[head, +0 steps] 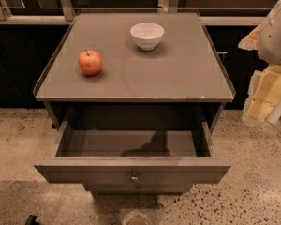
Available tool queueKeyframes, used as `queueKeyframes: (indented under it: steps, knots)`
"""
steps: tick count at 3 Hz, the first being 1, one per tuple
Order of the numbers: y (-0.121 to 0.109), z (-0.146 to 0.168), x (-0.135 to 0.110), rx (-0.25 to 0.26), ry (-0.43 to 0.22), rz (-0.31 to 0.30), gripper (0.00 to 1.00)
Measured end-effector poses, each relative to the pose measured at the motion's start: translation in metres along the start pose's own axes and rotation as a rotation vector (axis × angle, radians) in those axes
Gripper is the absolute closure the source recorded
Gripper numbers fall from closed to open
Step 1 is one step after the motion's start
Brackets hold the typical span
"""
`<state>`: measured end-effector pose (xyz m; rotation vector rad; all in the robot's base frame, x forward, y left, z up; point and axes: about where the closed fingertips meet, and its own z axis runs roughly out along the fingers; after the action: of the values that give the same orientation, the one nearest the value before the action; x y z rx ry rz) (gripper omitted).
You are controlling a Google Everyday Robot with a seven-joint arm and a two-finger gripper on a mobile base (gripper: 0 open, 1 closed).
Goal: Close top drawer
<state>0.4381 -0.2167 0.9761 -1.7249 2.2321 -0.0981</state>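
Plainly, the top drawer stands pulled well out from under the bench, so that its inner floor shows from above and its flat front panel faces the camera with the small round knob at its centre. Just beneath that panel a lower drawer front with a like knob sits further back, which marks the upper one as the drawer to be shut.

On the bench top an apple rests toward the left and a white bowl toward the back, well apart from each other and from the front edge. Neither one looks likely to get in the way of the drawer's travel.

The end effector hangs at the right side of the view, beside the bench's right front corner and above the speckled floor, well apart from the drawer front. Whether it is spread or pressed together I cannot tell. It seems held off to the side to keep clear of the bench edge before coming round to the front.

I judge the closing not yet begun. The next move likely calls for bringing the end effector in front of the panel and pushing squarely near the knob, since an off-centre push could skew the drawer on its runners.
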Motion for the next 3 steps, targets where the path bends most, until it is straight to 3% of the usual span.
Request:
queueKeyframes:
  steps: [2,3]
  knots:
    - [0.002,0.005,0.001,0.009,-0.033,0.012,0.0]
    - [0.024,0.045,0.008,-0.032,-0.139,0.079,0.0]
